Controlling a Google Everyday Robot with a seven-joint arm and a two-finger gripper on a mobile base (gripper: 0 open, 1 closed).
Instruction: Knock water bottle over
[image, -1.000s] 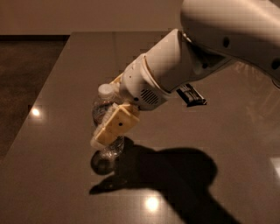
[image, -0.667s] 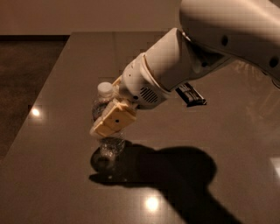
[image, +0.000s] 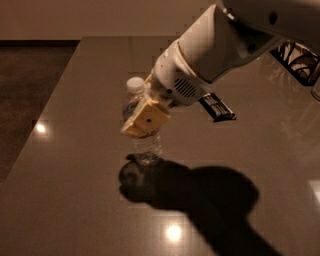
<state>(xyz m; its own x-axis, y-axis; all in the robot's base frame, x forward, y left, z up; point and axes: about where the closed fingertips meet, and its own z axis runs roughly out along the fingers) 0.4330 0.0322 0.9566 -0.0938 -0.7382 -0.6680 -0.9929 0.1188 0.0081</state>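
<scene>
The water bottle (image: 148, 146) is a small clear ribbed bottle with a white cap. It stands on the dark glossy table (image: 75, 190), left of centre, leaning slightly with its cap to the left. My gripper (image: 145, 119) is at the bottle's middle. Its yellow pad covers the label, and the white arm reaches down from the upper right. The bottle's base rests at the edge of the arm's shadow.
A flat dark snack packet (image: 218, 107) lies on the table just right of the arm. A dark patterned object (image: 297, 57) sits at the far right. The table's left edge (image: 37, 117) runs along a dark floor.
The gripper and the bottle have shifted together to the right and farther back on the table. The snack packet has not moved.
</scene>
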